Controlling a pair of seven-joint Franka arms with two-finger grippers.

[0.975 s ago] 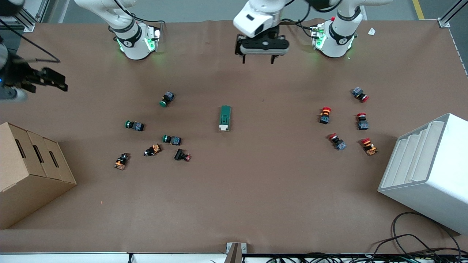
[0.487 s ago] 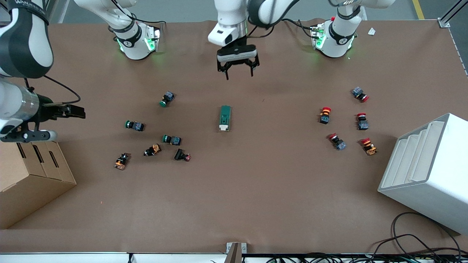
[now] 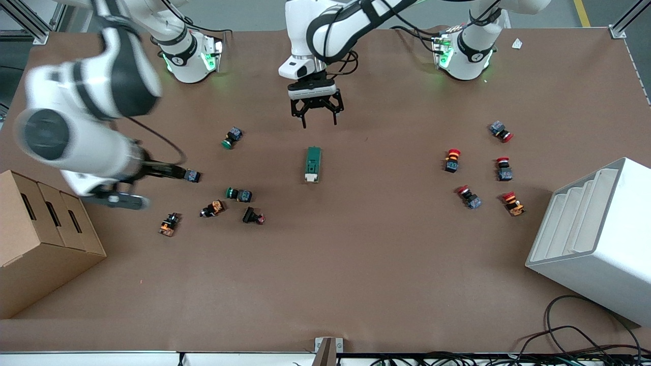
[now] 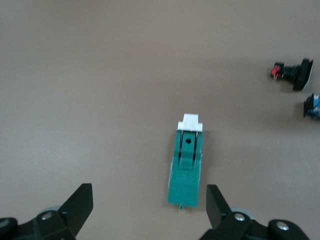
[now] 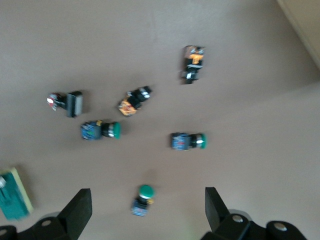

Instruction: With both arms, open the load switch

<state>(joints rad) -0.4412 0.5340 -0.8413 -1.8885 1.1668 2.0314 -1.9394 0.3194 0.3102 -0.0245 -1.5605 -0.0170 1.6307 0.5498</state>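
No text legible anywhere — (labels too small).

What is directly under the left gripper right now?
Under the open left gripper is mostly bare brown table, with the load switch lying just past its fingertips, untouched. The right gripper hangs over the green-capped push buttons; one button there is partly covered in the front view.

Left gripper (image 3: 315, 118) points down, fingers (image 4: 80, 204) spread; right gripper (image 5: 148, 210) hovers, fingers (image 5: 77, 207) apart.
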